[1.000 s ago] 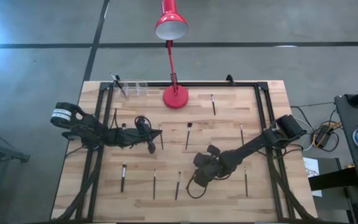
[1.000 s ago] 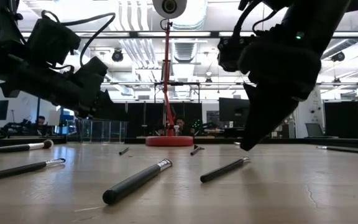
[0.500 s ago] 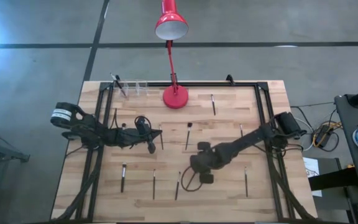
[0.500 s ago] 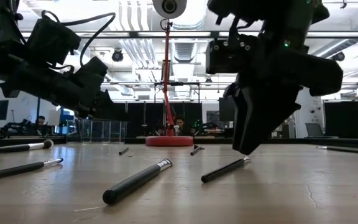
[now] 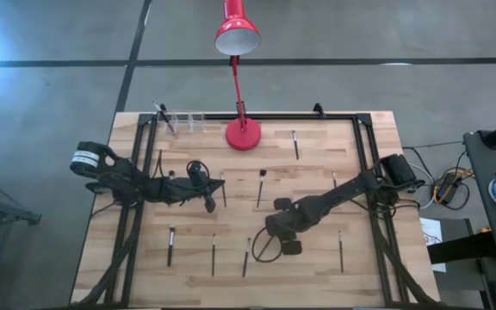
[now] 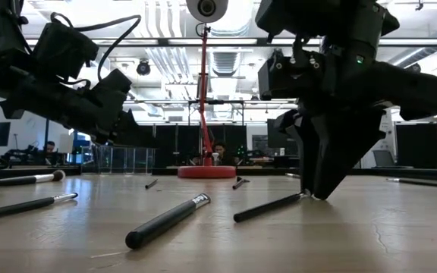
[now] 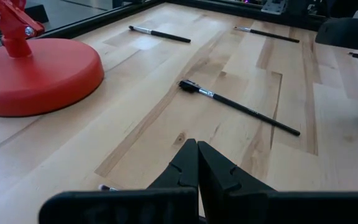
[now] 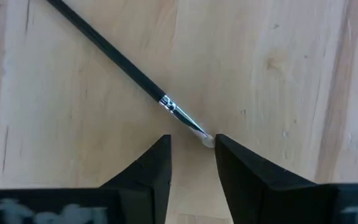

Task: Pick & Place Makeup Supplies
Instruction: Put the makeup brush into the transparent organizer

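Several thin dark makeup brushes lie flat on the wooden table (image 5: 317, 284). My right gripper (image 8: 191, 144) stands open, pointing steeply down, with its fingertips at the table by the bristle end of one brush (image 5: 246, 258) (image 6: 268, 207) (image 8: 114, 53). That brush's handle runs away from the fingers toward the near edge. My left gripper (image 7: 197, 163) (image 5: 210, 204) is shut with nothing in it. It hangs a little above the table's left half, short of another brush (image 7: 238, 107). My right gripper is not closed on the brush. The inner side of one fingertip (image 8: 224, 149) meets the brush's pale bristle tip (image 8: 204, 139). The other fingertip stands clear of it. The fingers come from above. The brush lies flat on the table.
The red lamp's base (image 5: 243, 134) stands at the far middle, with small clear containers (image 5: 189, 120) to its left. More brushes lie at the near left (image 5: 171, 245) (image 5: 213, 255), in the middle (image 5: 262, 188) and on the right (image 5: 340, 251). A black frame (image 5: 364, 155) edges the table.
My right gripper has moved a little toward the table's left edge and rolled about its own axis. Its fingertips have come down to the table at the brush's bristle end. The brush's handle end has swung slightly toward the left, and its tip stays by the fingers.
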### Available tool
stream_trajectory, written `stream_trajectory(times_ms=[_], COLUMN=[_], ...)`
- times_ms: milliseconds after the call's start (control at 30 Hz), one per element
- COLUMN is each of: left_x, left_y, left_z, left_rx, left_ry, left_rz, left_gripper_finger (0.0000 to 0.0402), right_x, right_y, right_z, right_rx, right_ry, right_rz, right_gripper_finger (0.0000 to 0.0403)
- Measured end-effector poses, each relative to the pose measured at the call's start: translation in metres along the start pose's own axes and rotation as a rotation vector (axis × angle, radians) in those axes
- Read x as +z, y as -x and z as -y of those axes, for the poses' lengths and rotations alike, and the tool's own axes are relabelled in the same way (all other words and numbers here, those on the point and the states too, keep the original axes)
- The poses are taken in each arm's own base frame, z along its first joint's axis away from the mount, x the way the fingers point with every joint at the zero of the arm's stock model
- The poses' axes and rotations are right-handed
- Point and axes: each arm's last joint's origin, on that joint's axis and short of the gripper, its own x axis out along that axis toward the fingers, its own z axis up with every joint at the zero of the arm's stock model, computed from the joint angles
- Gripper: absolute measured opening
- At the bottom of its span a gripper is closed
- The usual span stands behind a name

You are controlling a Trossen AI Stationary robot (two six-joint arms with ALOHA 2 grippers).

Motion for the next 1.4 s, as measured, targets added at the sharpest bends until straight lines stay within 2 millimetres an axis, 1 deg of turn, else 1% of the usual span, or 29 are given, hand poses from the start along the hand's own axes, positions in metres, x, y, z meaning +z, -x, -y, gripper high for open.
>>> stream_trajectory(times_ms=[167, 333, 467, 667, 800, 933, 1067, 1167, 1233, 1400], left_x=[0.0, 0.0, 0.0, 0.0, 0.007, 0.016, 0.026, 0.035, 0.043, 0.064], left_y=[0.0, 0.0, 0.0, -0.001, -0.005, -0.012, -0.023, -0.03, -0.034, -0.038], left_z=[0.0, 0.0, 0.001, 0.003, 0.009, 0.02, 0.036, 0.051, 0.061, 0.085], left_rx=[0.0, -0.003, -0.018, -0.091, -0.161, -0.28, -0.301, -0.295, -0.282, -0.347], left_ry=[0.0, 0.001, 0.002, 0.008, 0.014, -0.031, -0.072, -0.099, -0.114, -0.111], left_rz=[0.0, -0.001, -0.005, -0.023, -0.018, -0.036, -0.113, -0.221, -0.256, -0.237], left_gripper_finger=[0.0, 0.0, 0.0, 0.0, 0.0, 0.0, 0.0007, 0.0029, 0.005, 0.0101], right_x=[-0.002, -0.001, 0.001, 0.001, 0.001, 0.0, -0.001, -0.005, -0.006, -0.005], right_y=[-0.006, -0.008, -0.008, -0.008, -0.007, 0.0, 0.013, 0.021, 0.025, 0.031], right_z=[0.0, 0.0, -0.001, -0.001, -0.002, -0.005, -0.006, -0.005, -0.005, -0.002], right_rx=[-0.004, -0.004, -0.003, -0.008, -0.042, -0.075, -0.136, -0.187, -0.207, -0.259], right_ry=[0.0, 0.005, 0.008, 0.023, 0.03, 0.033, 0.019, 0.0, -0.014, -0.021], right_rz=[-0.014, -0.012, -0.006, 0.001, 0.011, 0.026, 0.039, 0.018, 0.025, 0.047], right_gripper_finger=[0.0103, 0.0089, 0.0065, 0.0015, 0.0009, 0.0008, 0.0008, 0.0008, 0.0008, 0.0008])
